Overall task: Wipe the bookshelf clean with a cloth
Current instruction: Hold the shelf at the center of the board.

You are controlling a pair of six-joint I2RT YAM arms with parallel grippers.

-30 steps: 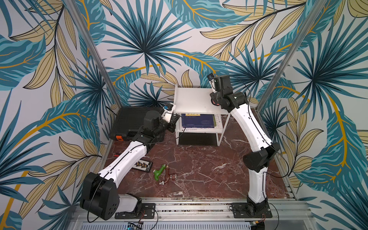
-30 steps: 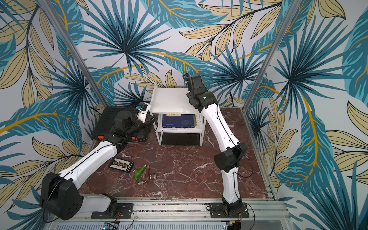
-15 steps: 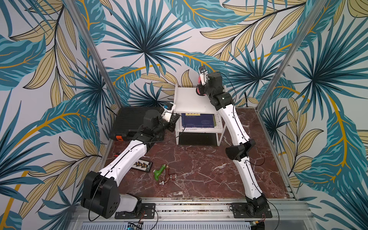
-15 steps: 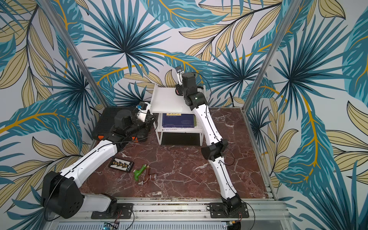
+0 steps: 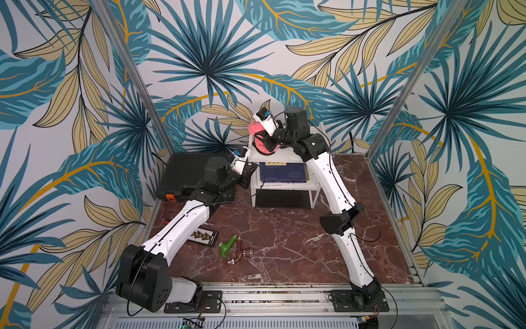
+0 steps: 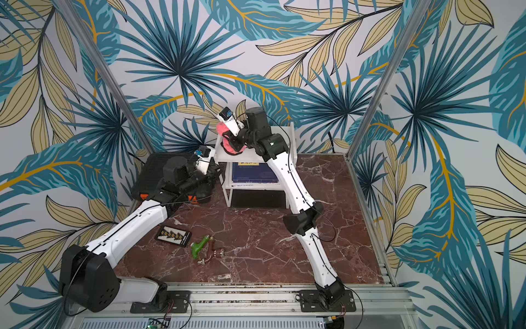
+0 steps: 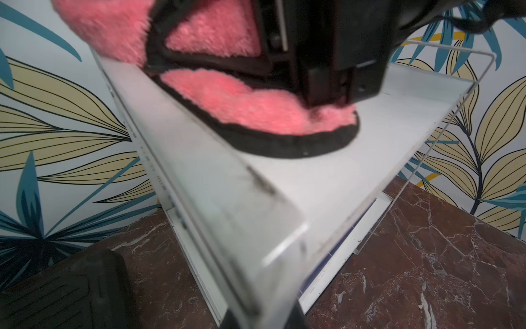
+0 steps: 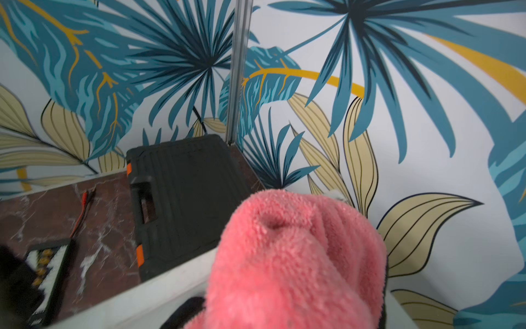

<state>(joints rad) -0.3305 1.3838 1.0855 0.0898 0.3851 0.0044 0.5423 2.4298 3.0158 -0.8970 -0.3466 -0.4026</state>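
I see my right gripper [image 5: 264, 141] clamped on the fluffy pink microfibre cloth [image 5: 255, 129]. The cloth lies on the left end of the top board of the small white two-tier bookshelf [image 5: 284, 186]. Left gripper [image 5: 247, 174] is closed, just beside that bookshelf's left edge.

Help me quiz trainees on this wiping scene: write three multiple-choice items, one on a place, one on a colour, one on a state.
1. Where is the cloth?
A. On the shelf, on its top board.
B. On the black case.
C. On the floor.

2. What colour is the cloth's edge trim?
A. White.
B. Black.
C. Yellow.

3. How is the right gripper?
A. Open, clear of the cloth.
B. Shut on the cloth.
C. Out of view.

Answers: 1 A, the pink pile rests on the white top board; 2 B, a black band borders the pink; 3 B, it pinches the bunched cloth.
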